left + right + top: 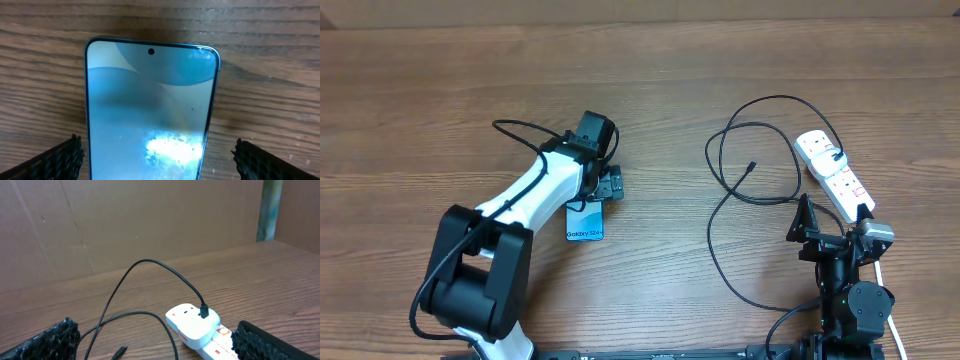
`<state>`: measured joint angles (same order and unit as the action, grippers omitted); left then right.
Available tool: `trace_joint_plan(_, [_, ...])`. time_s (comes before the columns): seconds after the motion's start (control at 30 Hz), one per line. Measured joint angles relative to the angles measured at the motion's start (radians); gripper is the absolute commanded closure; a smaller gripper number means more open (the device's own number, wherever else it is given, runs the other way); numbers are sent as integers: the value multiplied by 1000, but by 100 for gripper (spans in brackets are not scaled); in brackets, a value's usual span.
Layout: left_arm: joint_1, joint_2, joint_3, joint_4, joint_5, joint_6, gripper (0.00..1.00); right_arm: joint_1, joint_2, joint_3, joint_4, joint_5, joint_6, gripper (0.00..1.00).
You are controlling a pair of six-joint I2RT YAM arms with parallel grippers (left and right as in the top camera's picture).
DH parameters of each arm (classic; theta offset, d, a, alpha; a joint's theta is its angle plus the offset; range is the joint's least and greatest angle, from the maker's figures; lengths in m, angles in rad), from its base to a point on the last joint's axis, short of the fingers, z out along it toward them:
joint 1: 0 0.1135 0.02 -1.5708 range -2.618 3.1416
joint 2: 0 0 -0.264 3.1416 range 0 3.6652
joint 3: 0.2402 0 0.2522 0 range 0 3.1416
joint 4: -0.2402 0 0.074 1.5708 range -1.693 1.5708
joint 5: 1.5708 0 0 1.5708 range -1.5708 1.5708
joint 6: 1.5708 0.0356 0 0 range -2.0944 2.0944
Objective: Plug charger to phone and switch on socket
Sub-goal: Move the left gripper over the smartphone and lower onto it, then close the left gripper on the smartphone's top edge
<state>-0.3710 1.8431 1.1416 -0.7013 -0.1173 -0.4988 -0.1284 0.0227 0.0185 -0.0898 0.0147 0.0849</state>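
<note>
Two sets of jaws, and both stand spread. The left gripper (603,188) hangs over the phone (586,222), which lies left of the bench's (420,90) middle, nearer the robot's edge. From its wrist, a padded finger (60,162) sits at either long side, seemingly not touching yet.

The charger (145,261) is already plugged into the socket (835,178) by the right edge. Its connector tip (751,165) lies loose right of centre, well apart from the phone. The right gripper (832,215) waits near the socket, holding nothing.

I'd say the job now is pinning the phone. Close squarely on the long edges, gently, and leave the short ends clear for the connector.
</note>
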Motion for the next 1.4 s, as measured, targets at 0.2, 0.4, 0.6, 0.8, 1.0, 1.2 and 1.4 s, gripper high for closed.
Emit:
trace_joint_plan(0.2, [7, 7, 0, 17, 2, 30, 0, 0, 0, 0, 0, 0, 0, 0])
trace_joint_plan(0.4, [34, 7, -14, 50, 21, 64, 0, 0, 0, 0, 0, 0, 0, 0])
trace_joint_plan(0.6, [45, 7, -36, 69, 50, 88, 0, 0, 0, 0, 0, 0, 0, 0])
trace_joint_plan(0.8, [44, 10, -40, 67, 61, 114, 3, 0, 0, 0, 0, 0, 0, 0])
trace_joint_plan(1.0, [44, 11, -53, 69, 56, 130, 3, 0, 0, 0, 1, 0, 0, 0])
trace_joint_plan(1.2, [44, 11, -53, 55, 53, 135, 6, 0, 0, 0, 0, 0, 0, 0])
trace_joint_plan(1.4, [44, 10, -53, 42, 55, 135, 10, 0, 0, 0, 0, -1, 0, 0])
